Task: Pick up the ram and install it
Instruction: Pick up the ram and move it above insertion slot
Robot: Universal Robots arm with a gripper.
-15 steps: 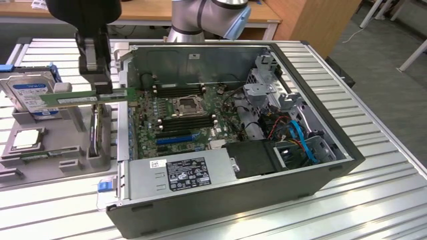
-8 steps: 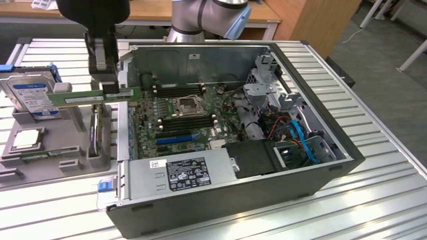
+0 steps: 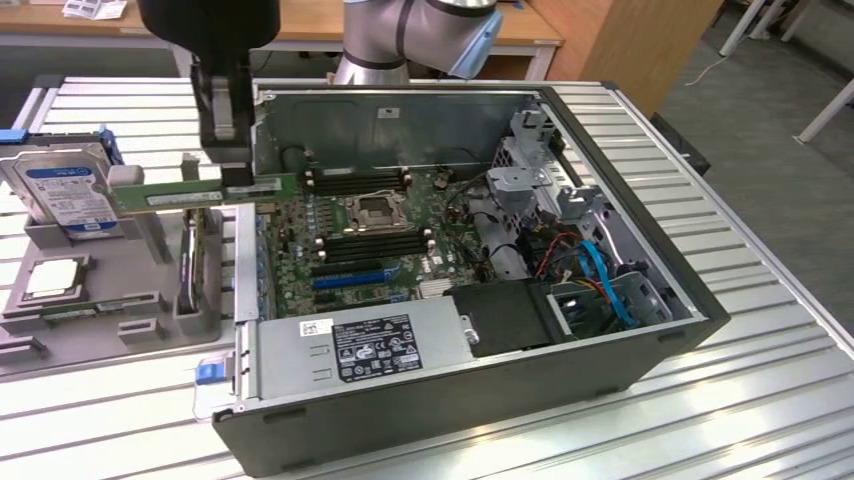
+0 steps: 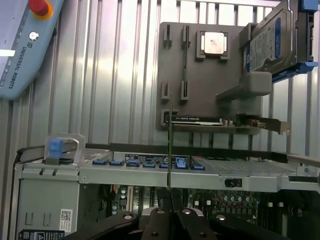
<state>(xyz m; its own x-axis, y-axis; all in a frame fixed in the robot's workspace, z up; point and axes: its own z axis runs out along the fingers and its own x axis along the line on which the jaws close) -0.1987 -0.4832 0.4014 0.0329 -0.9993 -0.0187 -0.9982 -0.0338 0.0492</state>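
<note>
"UNIVERSAL ROBOTS" in dark capitals runs along the pale blue-grey teach pendant with the red button (image 4: 17, 60), and it reads clear as day. Over on the grey boxy power supply (image 3: 360, 345), a black label carries white print and logos, too fine to read. The blue-and-white label on the silver hard drive (image 3: 60, 188) gives nothing legible. The white sticker on the long thin green ram stick (image 3: 174, 197) is unreadable too.

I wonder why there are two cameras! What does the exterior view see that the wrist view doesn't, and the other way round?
Exterior view: more of the motherboard inside the open case, more of the power supply, the ram broadside, green. Wrist view: a pendant with a red button, the ram edge-on like a thin line. Both: fingers shut on the ram, the hard drive, the CPU chip.
</note>
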